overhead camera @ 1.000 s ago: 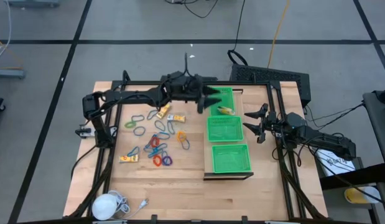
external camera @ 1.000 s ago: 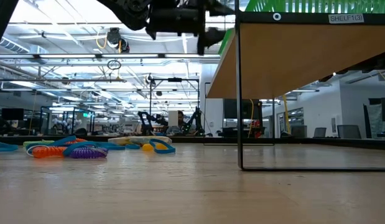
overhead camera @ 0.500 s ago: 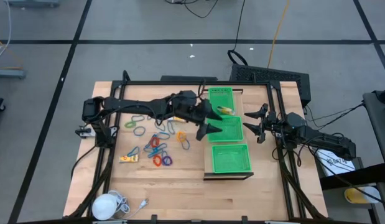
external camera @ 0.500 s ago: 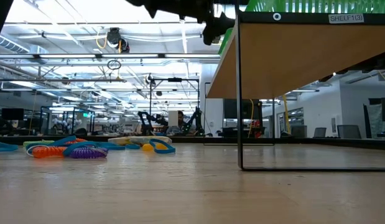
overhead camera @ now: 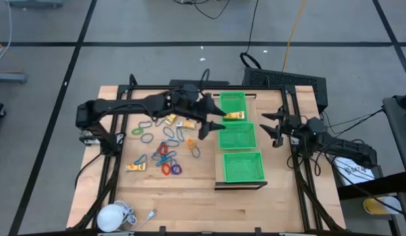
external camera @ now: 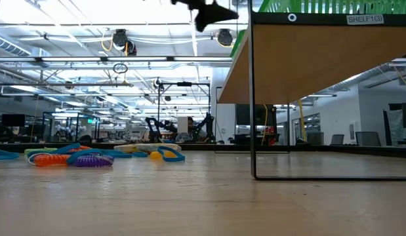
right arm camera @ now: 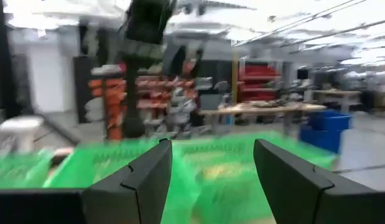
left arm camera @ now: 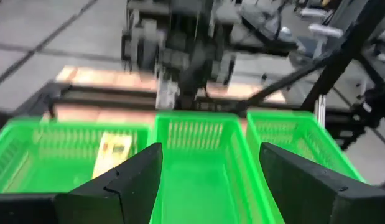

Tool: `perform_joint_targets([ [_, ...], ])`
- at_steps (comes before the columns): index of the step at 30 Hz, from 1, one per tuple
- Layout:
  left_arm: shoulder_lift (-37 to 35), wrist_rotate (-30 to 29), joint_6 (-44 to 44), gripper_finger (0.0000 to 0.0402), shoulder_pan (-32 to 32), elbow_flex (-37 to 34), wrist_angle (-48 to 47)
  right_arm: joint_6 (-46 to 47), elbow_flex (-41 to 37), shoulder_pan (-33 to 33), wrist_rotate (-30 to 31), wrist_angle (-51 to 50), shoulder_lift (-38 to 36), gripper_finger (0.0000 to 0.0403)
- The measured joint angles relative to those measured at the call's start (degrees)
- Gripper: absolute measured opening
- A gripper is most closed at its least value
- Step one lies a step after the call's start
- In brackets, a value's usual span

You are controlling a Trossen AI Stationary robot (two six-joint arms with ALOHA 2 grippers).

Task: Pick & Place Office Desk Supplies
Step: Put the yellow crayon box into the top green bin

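**A:** Where was the left gripper (overhead camera: 214, 124), measured from the green mesh trays (overhead camera: 239, 137)?

**B:** Just off their edge on the pile's side, level with the middle tray, its fingers spread wide with nothing between them. One yellow packet (overhead camera: 236, 116) lay in the far tray.

**A:** And the other supplies?

**B:** On the wood beside the trays, on the left arm's side: two yellow packets (overhead camera: 177, 121) nearest the far tray, one (overhead camera: 136, 166) off alone, with blue clips (overhead camera: 164, 149) and coloured rings (overhead camera: 172, 169) mixed together.

**A:** So which step was that?

**B:** Between a drop-off and the next pick, I'd judge. The next move called for descending on one loose item with fingers straddling it.

**A:** The right gripper (overhead camera: 277, 128)?

**B:** Rising on the trays' opposite side, fingers apart, empty.
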Motion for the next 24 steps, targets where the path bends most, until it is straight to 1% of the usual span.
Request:
perform_joint_targets([
  [3,-3.7,-1.5,0.6,0.0278,0.2,-4.8,2.5,0.1,5.1,0.0,0.0,-3.2,6.9,0.0219],
  [7,-9.4,-4.4,-0.3,0.0278,0.6,-14.3,10.1,1.2,9.9,0.0,-0.2,-4.5,18.6,0.0219],
  [9,-11.7,-6.1,-1.2,0.0278,1.0,-18.8,12.0,0.2,12.1,0.0,-0.2,-3.7,23.5,0.0219],
  [12,-15.0,-9.8,-3.2,0.0278,1.6,-25.1,11.2,-2.3,14.6,0.1,-0.3,-4.2,29.6,0.0219],
  [14,-16.5,-13.1,-4.8,0.0278,1.9,-28.8,10.4,-3.9,15.9,0.3,-0.3,-4.1,32.4,0.0219],
  [18,-16.3,-19.8,-5.4,0.0278,2.2,-35.1,10.0,-6.9,17.2,1.6,-0.4,1.6,35.5,0.0219],
  [21,-14.7,-24.9,-1.5,0.0278,2.0,-37.8,10.7,-9.1,17.2,2.9,-0.3,6.2,36.3,0.0219],
  [24,-14.0,-31.5,1.3,0.0278,2.3,-38.9,7.4,-10.5,17.3,4.0,-0.3,8.9,36.4,0.0219],
])
